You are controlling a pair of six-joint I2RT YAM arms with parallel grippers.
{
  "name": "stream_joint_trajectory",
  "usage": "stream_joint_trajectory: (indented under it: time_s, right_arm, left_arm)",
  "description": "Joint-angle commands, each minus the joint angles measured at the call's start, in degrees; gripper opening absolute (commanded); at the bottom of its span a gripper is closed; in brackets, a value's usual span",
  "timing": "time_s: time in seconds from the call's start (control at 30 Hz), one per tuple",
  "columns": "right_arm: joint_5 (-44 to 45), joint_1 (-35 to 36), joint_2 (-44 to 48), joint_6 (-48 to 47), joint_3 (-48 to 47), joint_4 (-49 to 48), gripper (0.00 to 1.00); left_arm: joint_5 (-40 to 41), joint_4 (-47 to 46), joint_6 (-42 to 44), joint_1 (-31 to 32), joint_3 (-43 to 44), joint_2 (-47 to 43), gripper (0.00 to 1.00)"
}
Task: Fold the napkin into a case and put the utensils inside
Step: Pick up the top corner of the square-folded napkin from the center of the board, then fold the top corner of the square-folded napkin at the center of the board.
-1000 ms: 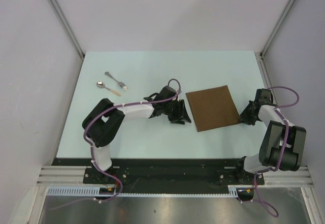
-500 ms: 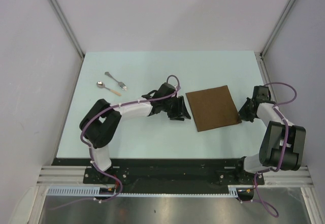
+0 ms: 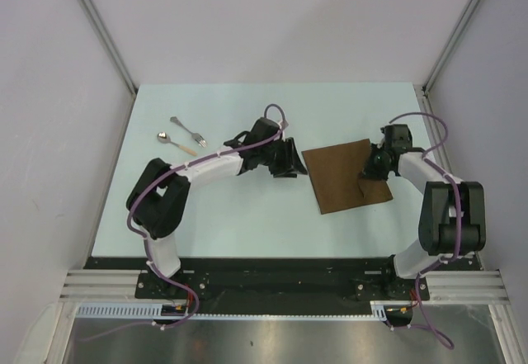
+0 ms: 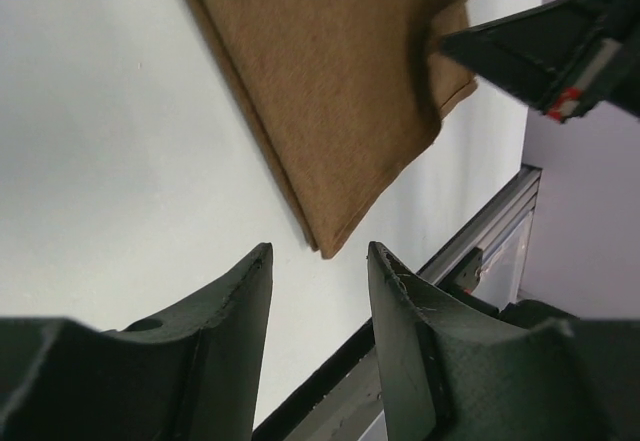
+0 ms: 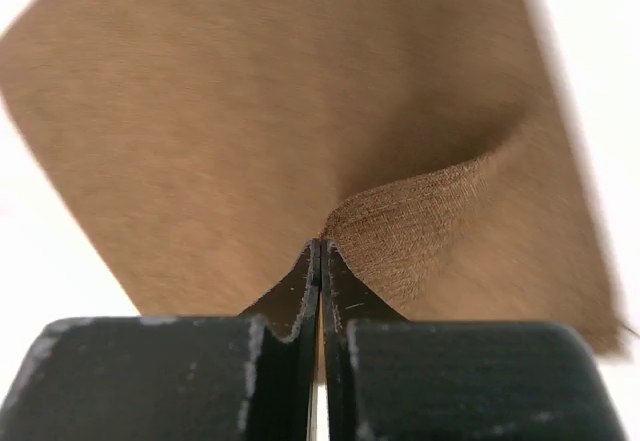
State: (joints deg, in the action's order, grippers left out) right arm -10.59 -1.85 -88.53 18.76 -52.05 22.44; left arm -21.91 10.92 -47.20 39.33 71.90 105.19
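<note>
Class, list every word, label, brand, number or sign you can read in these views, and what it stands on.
No text can be read in any view.
Plain brown cloth napkin: no print or tag shows.
Small silver metal fork and small spoon with pale orange-tan handle: too small to tell.
Red and white patch on the right arm's black fingers: too blurred to read.

A pale blue-green desk (image 3: 247, 215) stands enclosed by plain light-grey walls (image 3: 272, 17), with slanted aluminium posts (image 3: 97, 26) at the back corners. A brushed metal sheet (image 3: 280, 339) runs along its near edge. Soft, even light.
</note>
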Motion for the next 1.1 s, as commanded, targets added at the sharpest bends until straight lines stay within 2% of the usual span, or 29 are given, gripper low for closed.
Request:
stream_joint_trajectory:
  time_s: [0.0, 0.27, 0.5, 1.07]
  right_arm:
    - [-5.66, 5.88, -4.62, -0.92, -6.04, -3.45, 0.00]
    - [-9.10, 10.81, -14.02, 1.71, -13.95, -7.49, 0.00]
    - [-10.76, 13.18, -21.57, 5.57, -22.80, -8.55, 0.00]
    - [-10.77, 16.88, -25.63, 6.55, -28.02, -8.37, 0.00]
  left_arm:
    - [2.48, 2.70, 3.25, -1.71, 5.87, -0.60, 0.48]
    - [1.61, 5.88, 5.01, -5.93, 14.32, 6.08, 0.45]
    - [0.56, 7.10, 4.84, -6.55, 18.62, 9.50, 0.44]
    - [-2.61, 3.32, 3.96, -7.69, 16.61, 10.12, 0.43]
